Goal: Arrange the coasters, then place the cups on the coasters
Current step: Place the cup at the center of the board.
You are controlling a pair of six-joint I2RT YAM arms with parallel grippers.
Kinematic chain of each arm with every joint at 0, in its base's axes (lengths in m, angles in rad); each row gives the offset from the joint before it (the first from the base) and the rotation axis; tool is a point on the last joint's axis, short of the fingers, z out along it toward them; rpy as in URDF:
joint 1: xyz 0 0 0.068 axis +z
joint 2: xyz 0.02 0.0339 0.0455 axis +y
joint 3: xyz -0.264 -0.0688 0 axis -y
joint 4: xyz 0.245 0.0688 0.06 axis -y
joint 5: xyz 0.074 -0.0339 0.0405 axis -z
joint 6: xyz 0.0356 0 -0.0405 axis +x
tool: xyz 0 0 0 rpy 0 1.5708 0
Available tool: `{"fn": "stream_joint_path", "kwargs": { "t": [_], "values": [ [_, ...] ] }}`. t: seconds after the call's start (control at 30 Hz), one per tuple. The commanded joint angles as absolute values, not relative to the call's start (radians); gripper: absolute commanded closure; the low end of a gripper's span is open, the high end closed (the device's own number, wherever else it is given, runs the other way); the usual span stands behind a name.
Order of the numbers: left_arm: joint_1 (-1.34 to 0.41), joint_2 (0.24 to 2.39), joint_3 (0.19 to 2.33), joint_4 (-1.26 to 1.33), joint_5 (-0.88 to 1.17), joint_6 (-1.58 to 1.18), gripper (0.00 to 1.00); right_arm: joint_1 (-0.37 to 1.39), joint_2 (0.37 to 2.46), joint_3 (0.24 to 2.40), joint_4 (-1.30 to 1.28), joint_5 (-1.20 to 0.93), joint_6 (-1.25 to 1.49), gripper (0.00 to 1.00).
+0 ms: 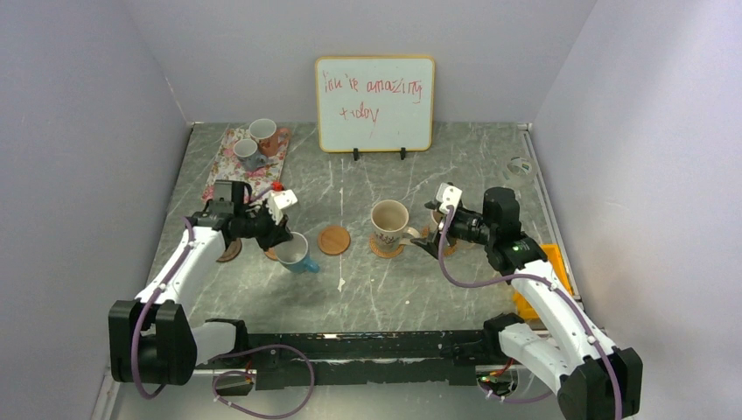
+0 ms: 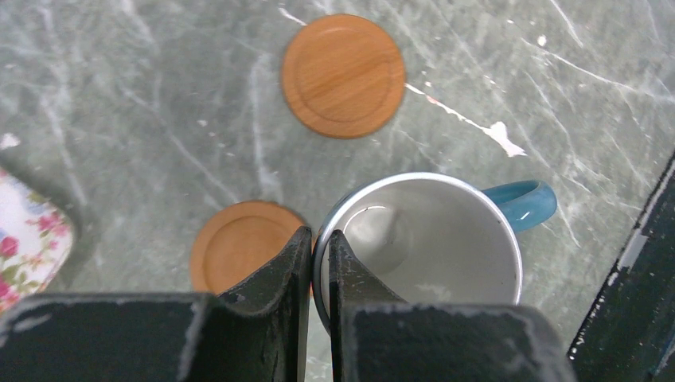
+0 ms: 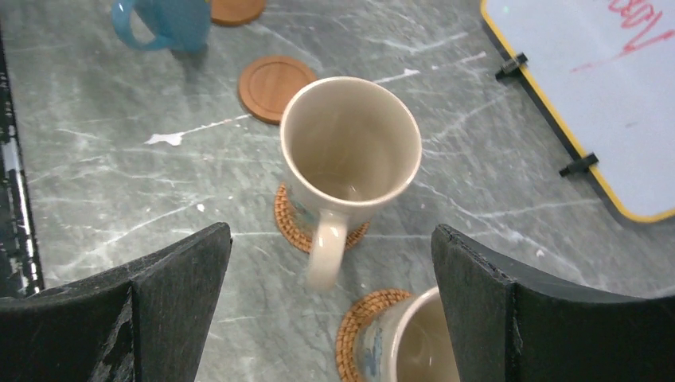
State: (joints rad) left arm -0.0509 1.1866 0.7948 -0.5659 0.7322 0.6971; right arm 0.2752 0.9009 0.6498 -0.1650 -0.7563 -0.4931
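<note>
Top external and wrist views: left arm grips mug, right arm open

Left arm stretches forward from its base at the near left corner, wrist turned inward toward table centre. Left gripper (image 2: 318,263) is pinched on the rim of the blue-handled mug (image 2: 430,247), one finger inside and one outside. From above the mug sits tilted, just beside a plain wooden coaster (image 2: 235,243). A second wooden coaster (image 2: 344,76) lies bare, nearer centre. Dark brown coaster (image 1: 230,252) lies under the left forearm.

Right arm reaches in from the near right corner, forearm angled left. Right gripper (image 3: 330,231) has its jaws spread wide and grips nothing. A cream mug (image 3: 350,147) stands upright on a woven coaster (image 3: 290,223), handle pointing at the gap. A second mug (image 3: 414,342) on its woven coaster (image 3: 362,318) is close to the right-hand finger.

Floral tray (image 1: 226,166), far left, carries an orange-brown mug (image 1: 267,134) and a small grey mug (image 1: 248,153).
</note>
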Motion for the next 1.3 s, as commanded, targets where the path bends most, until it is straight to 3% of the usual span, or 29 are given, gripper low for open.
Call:
{"fn": "stream_joint_path", "kwargs": {
  "t": [0.0,0.4,0.47,0.63,0.7,0.73,0.9,1.17,1.27],
  "values": [
    [-0.134,1.151,0.785,-0.529,0.735,0.700,0.95,0.328,0.857,0.712,-0.174,-0.825,-0.520,0.00],
    [-0.286,1.189,0.758,-0.551,0.729,0.713,0.93,0.613,1.042,0.840,-0.331,-0.680,-0.631,0.00],
    [-0.288,1.196,0.768,-0.565,0.726,0.724,0.83,0.659,1.068,0.848,-0.346,-0.653,-0.650,0.00],
    [-0.288,1.204,0.805,-0.618,0.712,0.750,0.34,0.765,1.150,0.875,-0.310,-0.542,-0.606,0.00],
    [-0.288,1.190,0.813,-0.625,0.702,0.745,0.07,0.815,1.194,0.899,-0.290,-0.492,-0.569,0.00],
    [-0.288,1.178,0.820,-0.632,0.697,0.744,0.03,0.840,1.218,0.911,-0.282,-0.456,-0.548,0.00],
    [-0.241,1.073,0.871,-0.659,0.672,0.720,0.03,0.974,1.311,0.968,-0.250,-0.355,-0.480,0.00],
    [0.064,0.907,0.871,-0.539,0.511,0.607,0.03,1.127,1.459,1.010,-0.150,-0.147,-0.312,0.00],
    [0.205,0.914,0.835,-0.515,0.560,0.602,0.03,1.183,1.506,1.049,-0.130,-0.052,-0.249,0.05]
  ]
}}
